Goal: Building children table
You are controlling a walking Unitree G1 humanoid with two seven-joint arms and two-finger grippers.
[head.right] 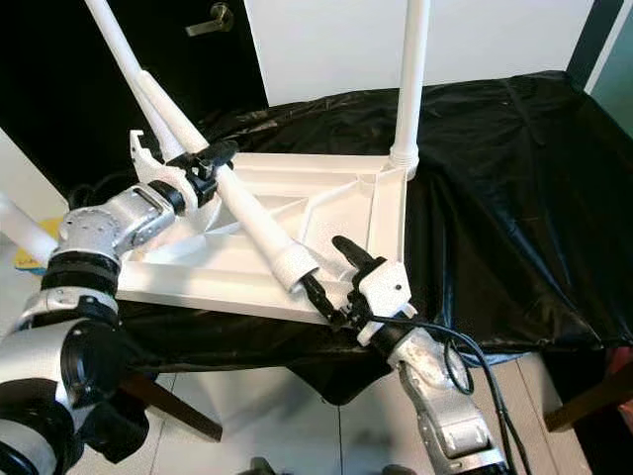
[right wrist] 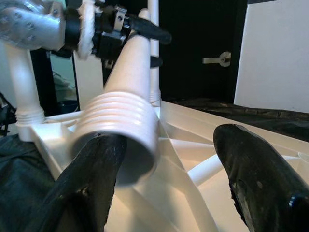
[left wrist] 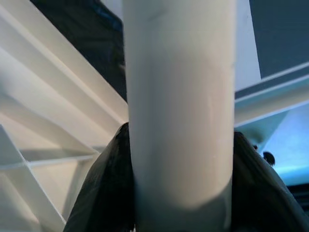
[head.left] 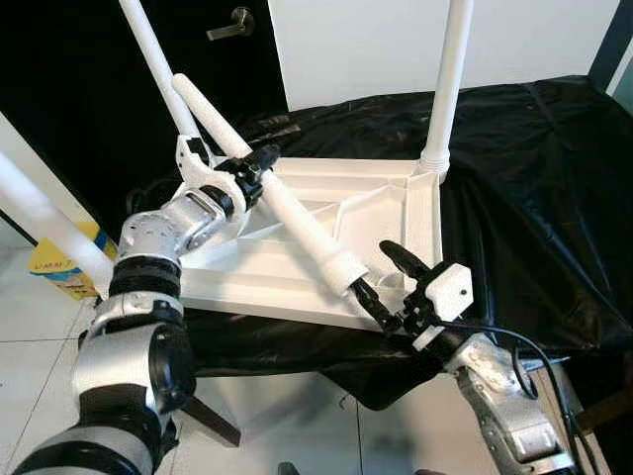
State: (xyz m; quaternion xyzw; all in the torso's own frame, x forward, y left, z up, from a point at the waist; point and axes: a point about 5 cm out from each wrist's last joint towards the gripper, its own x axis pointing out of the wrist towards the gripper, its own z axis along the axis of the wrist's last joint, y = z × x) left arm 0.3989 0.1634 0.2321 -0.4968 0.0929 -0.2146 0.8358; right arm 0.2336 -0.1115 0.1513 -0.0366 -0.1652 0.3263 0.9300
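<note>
A white table top (head.left: 297, 277) lies upside down on a black cloth (head.left: 534, 188). White legs stand at its far right corner (head.left: 450, 89), far left corner (head.left: 153, 54) and near left corner (head.left: 40, 213). My left gripper (head.left: 259, 168) is shut on a loose white leg (head.left: 287, 213), held tilted over the table top. The leg's ribbed end (head.left: 341, 267) points at the near right corner. My right gripper (head.left: 373, 266) is open there, one finger (right wrist: 91, 183) in the hollow of the ribbed end (right wrist: 120, 130), the other finger (right wrist: 256, 179) apart from it. The left wrist view has the leg (left wrist: 178, 106) between the dark fingers (left wrist: 101, 193).
A dark door with a lever handle (head.left: 232, 22) stands behind, beside a white wall (head.left: 356, 49). A yellow box (head.left: 54, 269) sits on the white tiled floor at the left. A black cable (head.left: 514, 346) loops along my right arm. The cloth hangs over the near edge.
</note>
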